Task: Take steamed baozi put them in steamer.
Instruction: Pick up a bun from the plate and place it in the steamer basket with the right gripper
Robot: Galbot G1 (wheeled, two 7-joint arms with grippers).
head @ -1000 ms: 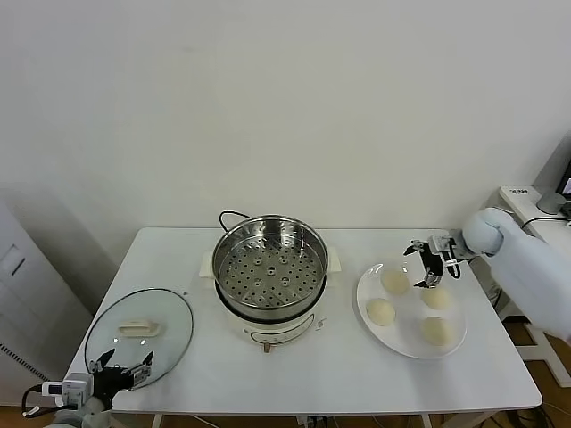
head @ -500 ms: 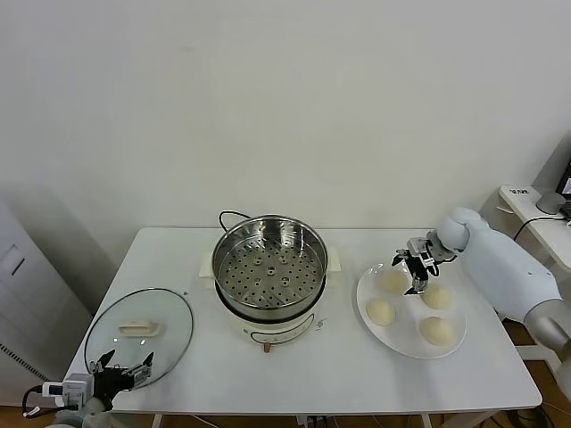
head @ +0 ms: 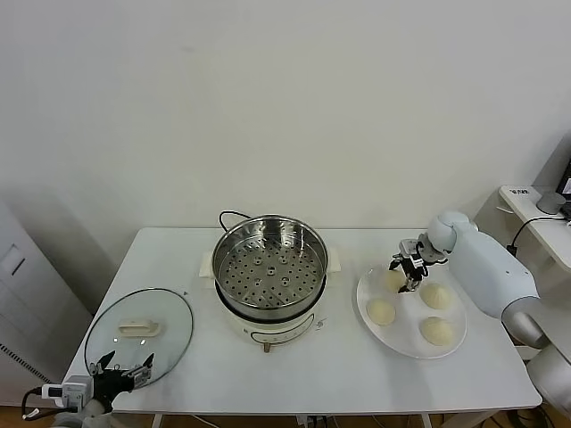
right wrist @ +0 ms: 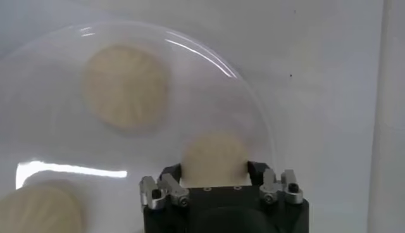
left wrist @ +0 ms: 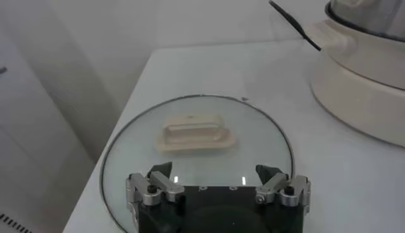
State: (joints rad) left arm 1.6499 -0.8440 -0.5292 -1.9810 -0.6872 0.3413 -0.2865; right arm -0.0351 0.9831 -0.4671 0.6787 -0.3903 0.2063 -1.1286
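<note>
The right hand [head: 407, 272] hangs over the far-left part of the plate [head: 410, 347], fingers spread apart with nothing held; in the right wrist view the two fingers [right wrist: 166, 188] bracket the nearest bun [right wrist: 214, 157], which sits directly below and between them, though whether the pads touch it I cannot tell. Four baozi lie on the plate: that one [head: 393, 280] under the hand, one [head: 381, 311] just in front of it toward the robot, one [head: 435, 295] beside it on the arm's side, and one [head: 436, 331] farthest from the hand at the near edge. The steamer [head: 270, 261] stands well off to the hand's left, its perforated basket holding no buns. The buns look soft, light and springy, with a smooth skin that would probably dent or tear under a hard squeeze and might stick a little to the plate. My judgement is that the best hold is low on the dome's widest part, fingers on opposite sides, closed gently until they just grip. The left hand [left wrist: 218, 188], fingers apart and holding nothing, waits over the near edge of the lid [left wrist: 193, 133] on the counter [head: 178, 245].
</note>
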